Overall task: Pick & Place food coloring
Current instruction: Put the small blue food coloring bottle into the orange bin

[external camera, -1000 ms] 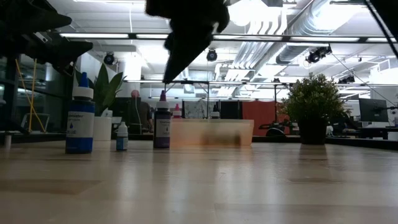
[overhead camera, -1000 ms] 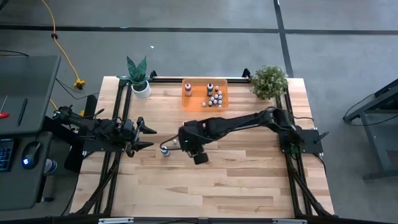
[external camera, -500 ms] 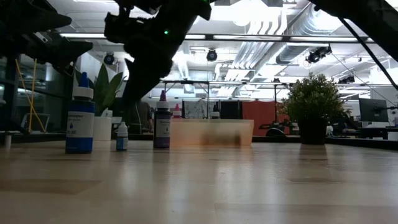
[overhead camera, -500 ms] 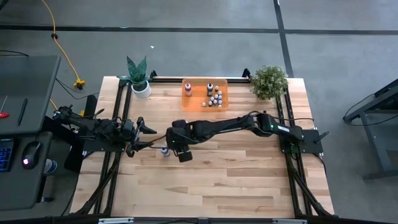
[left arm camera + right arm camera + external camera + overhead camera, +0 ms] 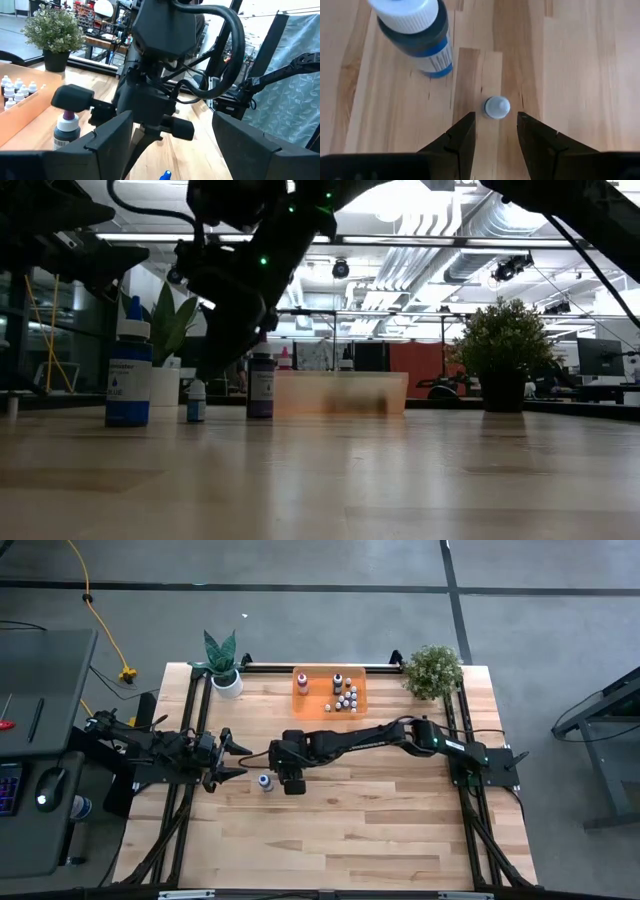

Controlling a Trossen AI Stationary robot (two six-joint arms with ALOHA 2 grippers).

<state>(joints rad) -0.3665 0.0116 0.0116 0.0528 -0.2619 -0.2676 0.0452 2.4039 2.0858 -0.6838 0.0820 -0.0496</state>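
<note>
A tiny whitish dropper bottle with a pale cap [image 5: 497,107] stands upright on the wooden table. My right gripper [image 5: 496,120] is open and points down over it, its two fingertips just short of the cap on either side. The same small bottle shows in the low view [image 5: 196,400] under the gripper [image 5: 222,360]. A larger blue bottle [image 5: 415,35] stands beside it, toward my left gripper [image 5: 240,760], and also shows in the high view [image 5: 265,781]. My left gripper is open and empty and waits near the table's left edge.
An orange tray [image 5: 312,700] at the far middle holds several small bottles [image 5: 345,698]. A purple bottle [image 5: 260,385] stands near the tray's left end. A spiky potted plant [image 5: 222,662] is far left and a bushy plant [image 5: 433,670] far right. The near half is bare wood.
My right gripper has gone toward the table's left edge and down, over the tiny whitish bottle beside the blue one. Both bottles have stayed where they were.
</note>
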